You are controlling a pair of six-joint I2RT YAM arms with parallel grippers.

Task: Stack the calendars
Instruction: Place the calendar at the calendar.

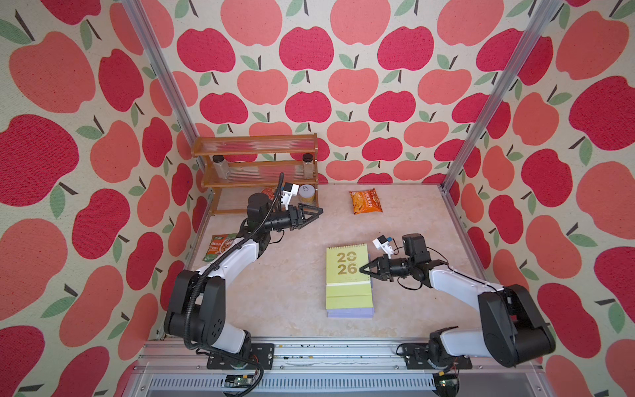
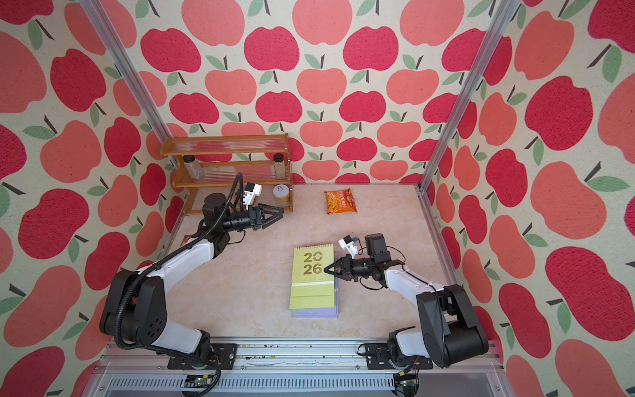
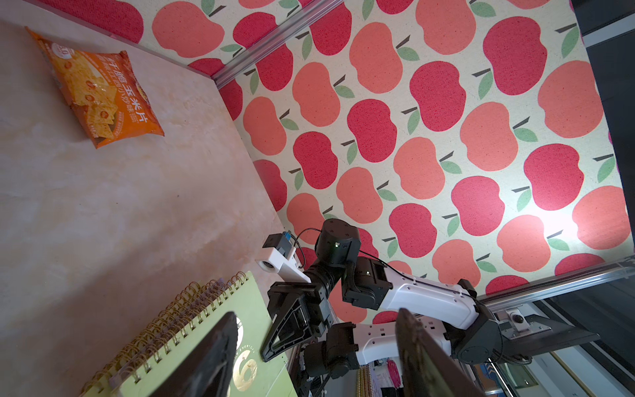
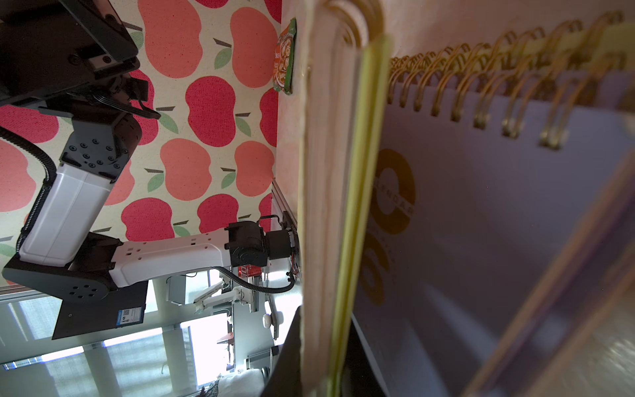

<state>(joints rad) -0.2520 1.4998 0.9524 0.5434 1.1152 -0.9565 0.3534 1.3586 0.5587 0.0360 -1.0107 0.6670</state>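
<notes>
Piled flat on the table [image 1: 275,309], right of centre and toward the near edge: calendars [image 1: 350,313], with a yellow-green top calendar [image 1: 347,288] stamped with a gold "2026" and lavender edges showing beneath. Ranged on the far-left shelf [image 1: 256,144]: jars [image 1: 220,166] on the middle tier, a can [image 1: 306,194] at the bottom. Laid lengthwise near to far, spiral binding at the far end. Pinched shut on the top calendar's right edge: right gripper [image 1: 360,269]. Spread open and empty beside the shelf: left gripper [image 1: 319,212].

Matt paper calendars [image 1: 348,285], glossy orange packet [image 1: 366,202], wooden rack [image 1: 256,139], smooth marbled tabletop [image 1: 292,275]
</notes>
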